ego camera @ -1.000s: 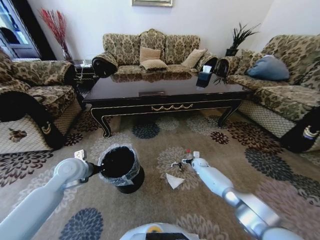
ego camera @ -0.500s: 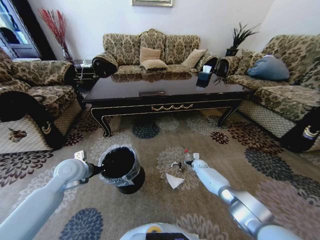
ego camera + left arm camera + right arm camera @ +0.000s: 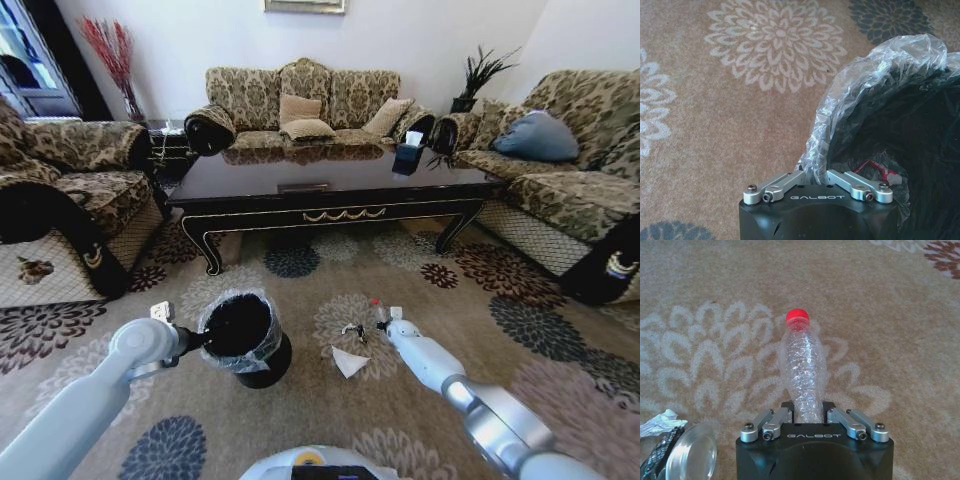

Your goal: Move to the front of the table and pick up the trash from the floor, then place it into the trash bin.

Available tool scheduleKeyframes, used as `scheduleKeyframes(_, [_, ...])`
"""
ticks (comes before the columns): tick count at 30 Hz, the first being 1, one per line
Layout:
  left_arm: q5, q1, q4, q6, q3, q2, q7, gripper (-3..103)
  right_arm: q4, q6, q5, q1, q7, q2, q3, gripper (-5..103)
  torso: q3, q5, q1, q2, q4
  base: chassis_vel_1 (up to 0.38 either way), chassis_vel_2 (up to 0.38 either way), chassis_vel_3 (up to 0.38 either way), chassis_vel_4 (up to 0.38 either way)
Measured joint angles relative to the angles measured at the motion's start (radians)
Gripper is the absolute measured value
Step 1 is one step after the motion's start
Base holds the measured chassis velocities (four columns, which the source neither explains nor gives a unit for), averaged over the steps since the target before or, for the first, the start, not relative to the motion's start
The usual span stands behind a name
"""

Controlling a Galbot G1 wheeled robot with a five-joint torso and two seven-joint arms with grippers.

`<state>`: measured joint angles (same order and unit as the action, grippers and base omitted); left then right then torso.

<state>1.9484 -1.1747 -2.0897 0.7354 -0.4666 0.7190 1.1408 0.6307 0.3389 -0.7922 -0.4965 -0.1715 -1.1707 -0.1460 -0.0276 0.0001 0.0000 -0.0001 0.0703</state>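
Observation:
My right gripper [image 3: 807,412] is shut on a small clear plastic bottle [image 3: 804,367] with a red cap, one piece of the trash, held low over the carpet. In the head view the right gripper [image 3: 383,322] is right of centre, with the bottle [image 3: 377,308] sticking out ahead of it. A white crumpled paper [image 3: 348,362] and a small dark scrap [image 3: 354,330] lie on the floor beside it. My left gripper [image 3: 815,174] is shut on the liner-covered rim of the black trash bin [image 3: 900,125]. The bin [image 3: 245,338] stands left of the trash. The glossy dark table [image 3: 330,185] is ahead.
Patterned sofas [image 3: 300,105] ring the table on three sides. A dark tissue box [image 3: 408,155] sits on the table. Something red [image 3: 875,169] lies inside the bin. A clear round lid-like piece [image 3: 690,457] and a white scrap [image 3: 657,422] lie near the right gripper. Open carpet lies between bin and table.
The right gripper has just closed on the bottle and has shifted only slightly. The left gripper and the bin have edged a touch to the right.

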Motion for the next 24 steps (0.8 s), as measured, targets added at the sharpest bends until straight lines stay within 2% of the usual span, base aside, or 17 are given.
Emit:
scheduleKeyframes(5, [-0.001, -0.002, -0.006, 0.000, -0.001, 0.000, 0.000, 0, 0.079, 0.011, -0.030, -0.017, -0.024, 0.042, 0.013, 25, 0.000, 0.0004, 0.000, 0.000, -0.0001, 0.000, 0.000, 0.000, 0.000])
scheduleKeyframes(8, [-0.005, 0.020, 0.001, 0.000, 0.025, 0.005, -0.001, 0, 0.374, 0.047, -0.135, -0.084, -0.090, 0.159, 0.078, 25, 0.000, 0.0003, 0.000, 0.000, 0.0002, 0.000, 0.000, 0.000, 0.000])
scheduleKeyframes(9, [-0.005, 0.020, 0.001, 0.000, 0.025, 0.005, -0.001, 0, 0.374, 0.047, -0.135, -0.084, -0.090, 0.159, 0.078, 25, 0.000, 0.0003, 0.000, 0.000, 0.0002, 0.000, 0.000, 0.000, 0.000])
scheduleKeyframes(10, [-0.009, 0.042, 0.010, 0.000, 0.050, 0.011, -0.001, 0, 0.466, 0.052, -0.150, -0.106, -0.102, 0.189, 0.099, 25, 0.000, 0.0000, 0.000, 0.000, 0.0000, 0.000, 0.000, 0.000, 0.000])
scheduleKeyframes(13, [-0.024, 0.144, 0.054, 0.000, 0.168, 0.045, -0.001, 0, 0.754, 0.049, -0.171, -0.205, -0.151, 0.272, 0.177, 25, 0.000, -0.0005, 0.000, 0.000, -0.0003, 0.000, 0.000, 0.000, 0.000])
scheduleKeyframes(14, [-0.028, 0.178, 0.068, 0.000, 0.208, 0.056, -0.001, 0, 0.813, 0.046, -0.177, -0.241, -0.167, 0.287, 0.204, 25, 0.000, -0.0001, 0.000, 0.000, -0.0007, 0.000, 0.000, 0.000, 0.000])
scheduleKeyframes(15, [-0.028, 0.178, 0.068, 0.000, 0.208, 0.056, -0.001, 0, 0.813, 0.046, -0.177, -0.241, -0.167, 0.287, 0.204, 25, 0.000, -0.0001, 0.000, 0.000, -0.0007, 0.000, 0.000, 0.000, 0.000])
scheduleKeyframes(17, [-0.038, 0.283, 0.109, 0.000, 0.322, 0.089, -0.001, 0, 0.983, 0.046, -0.204, -0.358, -0.196, 0.322, 0.285, 25, 0.000, 0.0002, 0.000, 0.000, 0.0002, 0.000, 0.000, 0.000, 0.000])
scheduleKeyframes(20, [-0.044, 0.453, 0.186, 0.000, 0.471, 0.149, 0.004, 0, 1.175, 0.046, -0.210, -0.505, -0.199, 0.365, 0.408, 25, 0.000, 0.0001, 0.000, 0.000, 0.0007, 0.000, 0.000, 0.000, 0.000])
scheduleKeyframes(21, [-0.044, 0.453, 0.186, 0.000, 0.471, 0.149, 0.004, 0, 1.175, 0.046, -0.210, -0.505, -0.199, 0.365, 0.408, 25, 0.000, 0.0001, 0.000, 0.000, 0.0007, 0.000, 0.000, 0.000, 0.000])
scheduleKeyframes(24, [-0.044, 0.617, 0.287, 0.000, 0.623, 0.238, 0.013, 0, 1.316, 0.027, -0.190, -0.662, -0.172, 0.396, 0.542, 25, 0.000, 0.0003, 0.000, 0.000, 0.0001, 0.000, 0.000, 0.000, 0.000])
